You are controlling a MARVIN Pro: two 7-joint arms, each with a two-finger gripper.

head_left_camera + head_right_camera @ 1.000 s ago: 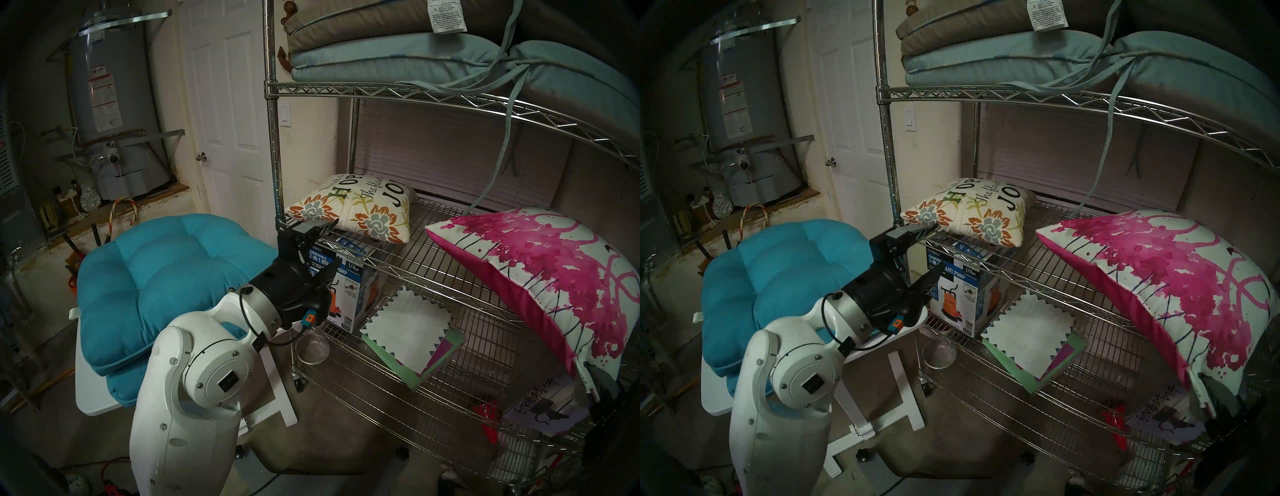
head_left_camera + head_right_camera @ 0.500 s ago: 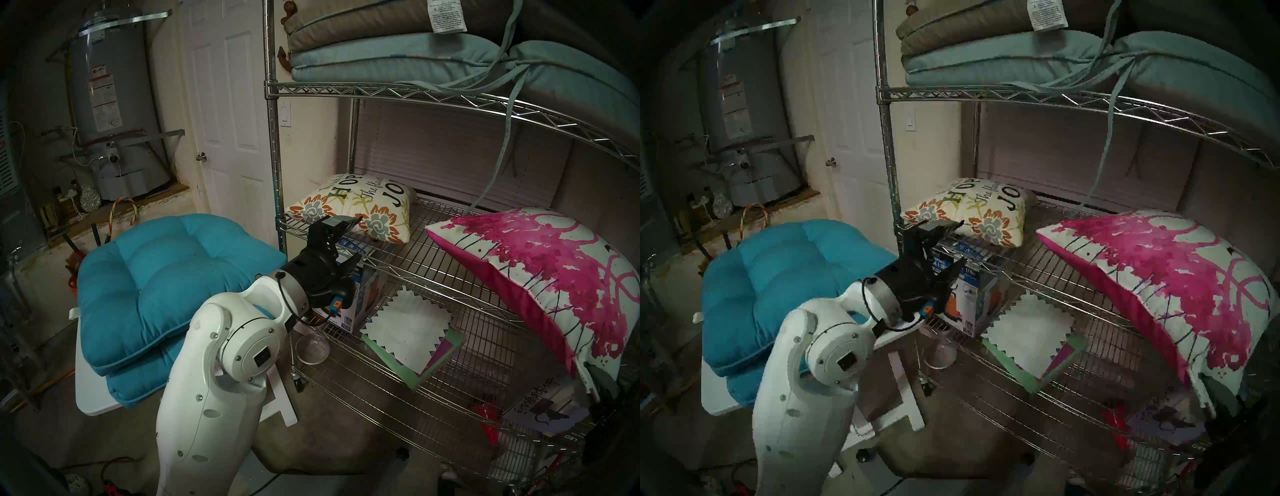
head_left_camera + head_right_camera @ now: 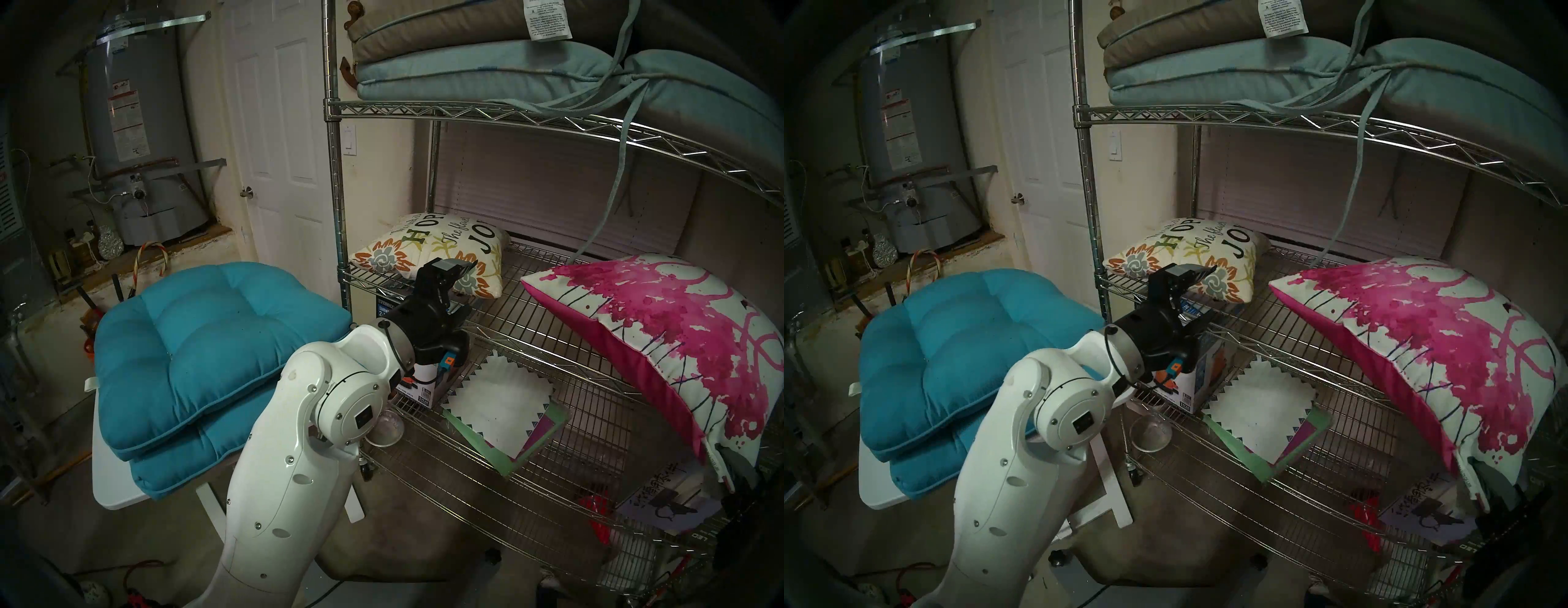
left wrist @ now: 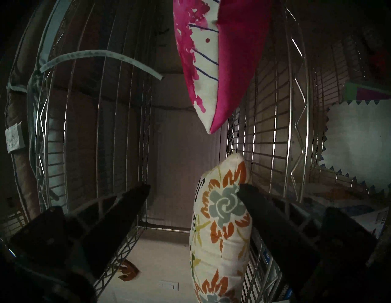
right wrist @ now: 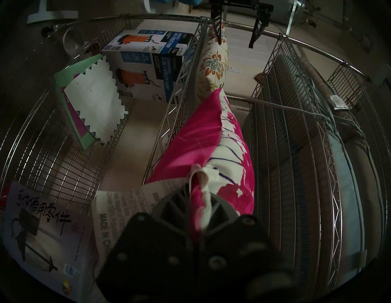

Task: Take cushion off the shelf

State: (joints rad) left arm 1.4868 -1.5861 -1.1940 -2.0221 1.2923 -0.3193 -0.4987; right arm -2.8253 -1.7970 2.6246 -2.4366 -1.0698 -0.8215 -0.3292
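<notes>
Fingers (image 4: 131, 203) spread beside floral cushion (image 4: 220, 228)

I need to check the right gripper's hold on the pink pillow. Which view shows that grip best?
The right wrist view: the right gripper is shut on a corner of the pink pillow, beside its care label. Both head views show the pillow on the shelf but only dark shapes at that corner. The left wrist view shows only the pillow's far corner.

place: home utility room | cues: water heater (image 3: 140, 127), panel door (image 3: 284, 127), wire storage shelf (image 3: 551, 123)
</notes>
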